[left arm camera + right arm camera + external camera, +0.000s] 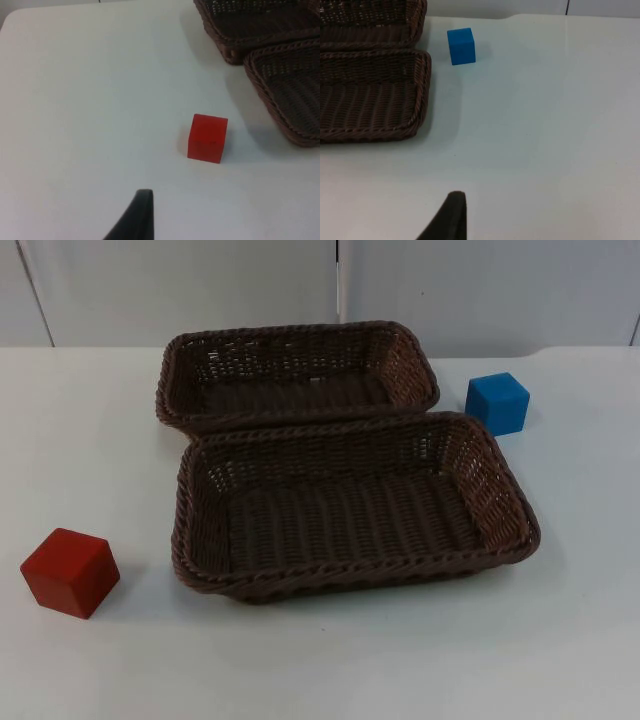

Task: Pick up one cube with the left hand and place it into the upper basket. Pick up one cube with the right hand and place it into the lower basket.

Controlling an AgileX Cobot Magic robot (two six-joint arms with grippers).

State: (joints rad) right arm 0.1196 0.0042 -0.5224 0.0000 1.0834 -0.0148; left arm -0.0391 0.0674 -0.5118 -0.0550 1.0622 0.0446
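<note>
A red cube (70, 572) sits on the white table near the front left, well apart from the baskets. A blue cube (497, 402) stands at the back right, close to the baskets' right ends. Two brown wicker baskets lie mid-table: the upper basket (300, 330) at the back, the lower basket (350, 575) in front, its rear rim over the upper one's front edge. Both hold nothing. My left gripper (142, 200) hangs above bare table, short of the red cube (207, 138). My right gripper (452, 202) hovers over bare table, far from the blue cube (461, 46).
The grey partition wall (200, 285) closes the table behind the baskets. White table top (400, 660) stretches in front of the lower basket and to both sides. The wrist views catch the edges of the upper basket (220, 42) (422, 20) and the lower basket (272, 100) (422, 90).
</note>
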